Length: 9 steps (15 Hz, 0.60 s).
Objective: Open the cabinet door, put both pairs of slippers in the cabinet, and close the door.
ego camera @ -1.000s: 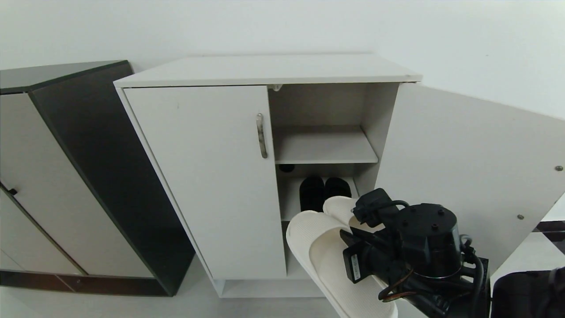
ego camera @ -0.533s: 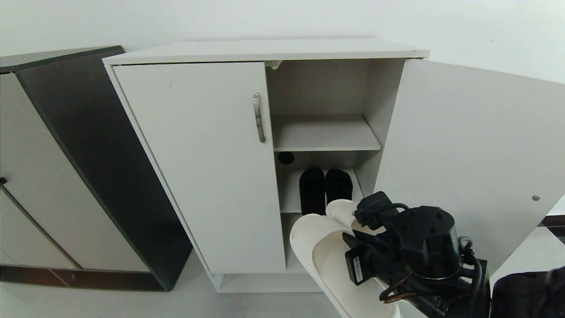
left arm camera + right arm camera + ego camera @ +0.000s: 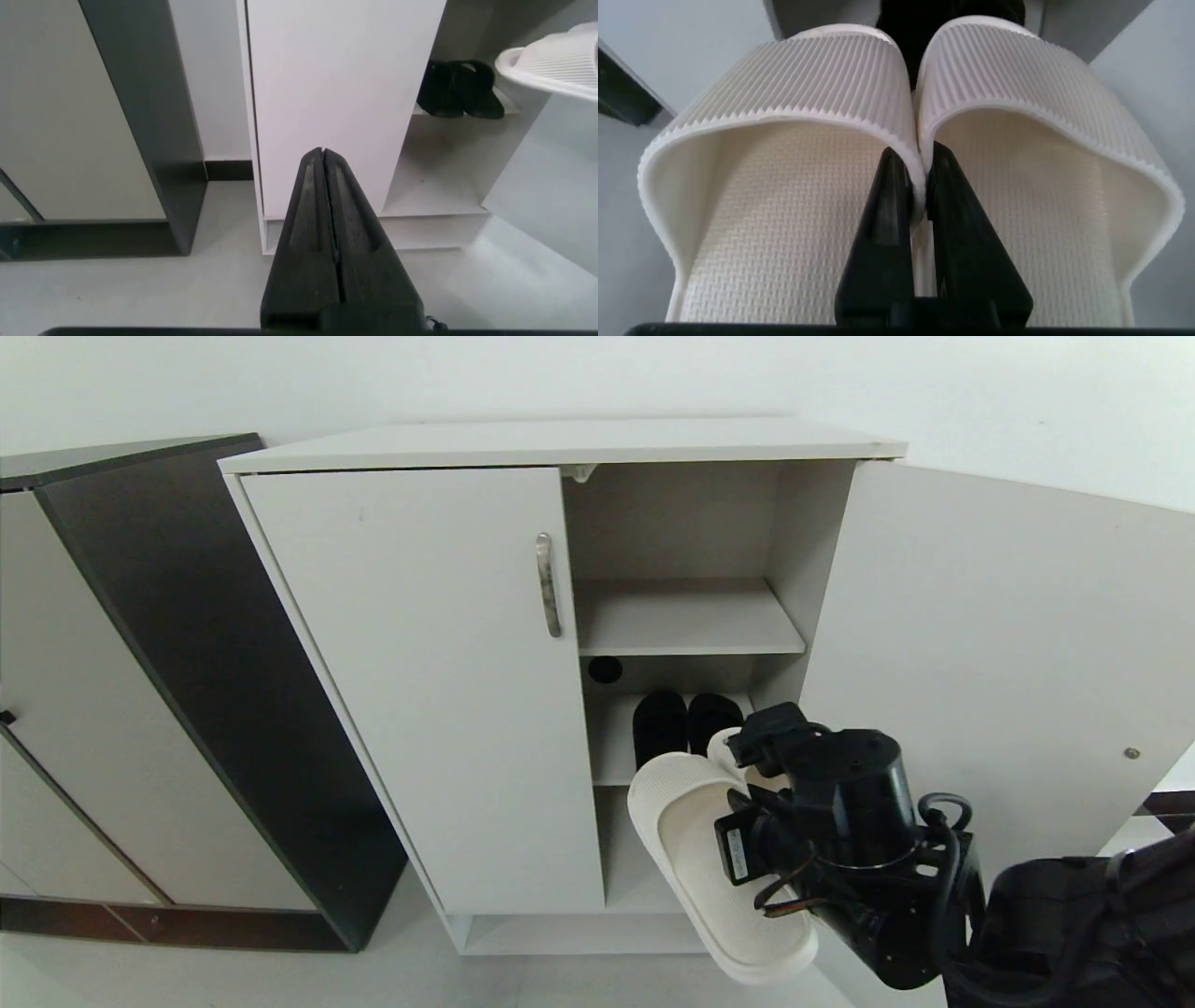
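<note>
Head view: the white slippers hung right at the cabinet opening, toes aimed in, with the black slippers on the shelf just beyond. Left wrist: my left gripper was pressed shut, empty, farther from the opening. Right wrist: my right gripper pinched both slippers' inner edges, toes straight ahead.

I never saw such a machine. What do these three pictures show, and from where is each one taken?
It is a robot with two arms. One picture comes from a camera on its head, two from cameras on its wrists. Before it stands a white cabinet with one door open and black slippers on a shelf inside. The right gripper pinches a pair of white slippers by their inner edges, before the opening. The left gripper is shut and empty.
</note>
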Tool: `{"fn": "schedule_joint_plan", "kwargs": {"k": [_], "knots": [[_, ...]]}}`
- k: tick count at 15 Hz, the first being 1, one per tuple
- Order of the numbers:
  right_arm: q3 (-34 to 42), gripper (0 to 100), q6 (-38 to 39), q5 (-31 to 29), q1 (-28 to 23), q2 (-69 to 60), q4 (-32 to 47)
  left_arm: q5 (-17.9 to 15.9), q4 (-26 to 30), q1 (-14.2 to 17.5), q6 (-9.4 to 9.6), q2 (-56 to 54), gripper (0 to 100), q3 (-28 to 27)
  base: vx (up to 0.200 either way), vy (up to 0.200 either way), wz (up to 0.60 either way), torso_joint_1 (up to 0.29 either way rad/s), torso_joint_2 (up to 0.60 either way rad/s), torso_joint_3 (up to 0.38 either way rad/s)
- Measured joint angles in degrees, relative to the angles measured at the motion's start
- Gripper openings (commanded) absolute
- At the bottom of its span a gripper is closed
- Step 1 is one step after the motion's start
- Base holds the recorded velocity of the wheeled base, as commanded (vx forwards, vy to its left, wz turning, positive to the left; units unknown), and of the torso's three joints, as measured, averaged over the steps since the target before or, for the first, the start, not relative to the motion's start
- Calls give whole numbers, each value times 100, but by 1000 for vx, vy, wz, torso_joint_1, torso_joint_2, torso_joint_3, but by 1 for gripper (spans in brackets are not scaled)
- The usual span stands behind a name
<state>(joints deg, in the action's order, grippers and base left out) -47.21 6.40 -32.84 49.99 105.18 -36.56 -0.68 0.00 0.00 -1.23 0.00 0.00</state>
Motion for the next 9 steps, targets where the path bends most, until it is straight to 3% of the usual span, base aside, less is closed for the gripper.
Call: {"fn": "schedule_joint_plan", "kwargs": {"k": [3,9], "knots": [[-898,0,452,-824,166,44,957,4,0,0,1,0,0,0,0,0,0,0,0,0],[-1684,0,441,-958,162,80,1042,0,0,0,30,0,0,0,0,0,0,0,0,0]]}}
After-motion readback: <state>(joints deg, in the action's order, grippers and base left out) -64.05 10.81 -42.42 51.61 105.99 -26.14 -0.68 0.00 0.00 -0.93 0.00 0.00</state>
